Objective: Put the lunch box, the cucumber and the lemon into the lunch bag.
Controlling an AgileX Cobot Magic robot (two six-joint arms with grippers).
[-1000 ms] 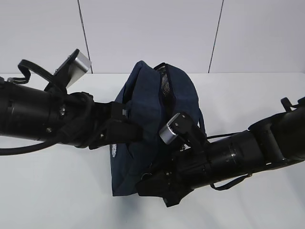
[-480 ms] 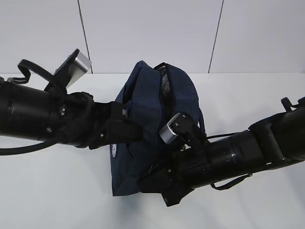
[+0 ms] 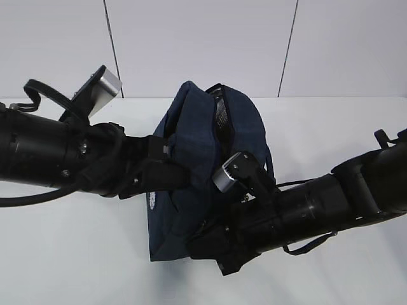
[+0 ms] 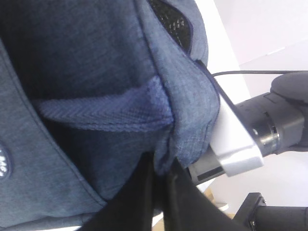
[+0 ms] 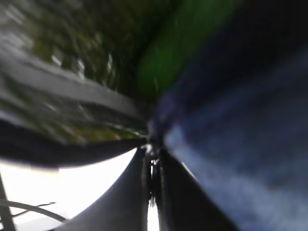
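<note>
Your white surface [image 3: 76, 254] carries one navy lunch bag [image 3: 191, 146], upright at centre, top gaping; your left end effector [image 4: 161, 187] is clamped on its fabric edge beside a strap; your right end effector [image 5: 153, 159], jaws together, pinches the bag's lower edge; a blurred green shape shows inside.

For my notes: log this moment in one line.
left gripper: shut on dark navy fabric lunch bag | right gripper: shut at bag's edge

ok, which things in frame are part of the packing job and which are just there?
Job:
- lunch bag, gripped from both sides
- green blur inside it, cucumber or lunch box lid, cannot tell
- left gripper, jaws shut on the fabric
- right gripper, jaws shut

Just there:
- white table
</note>
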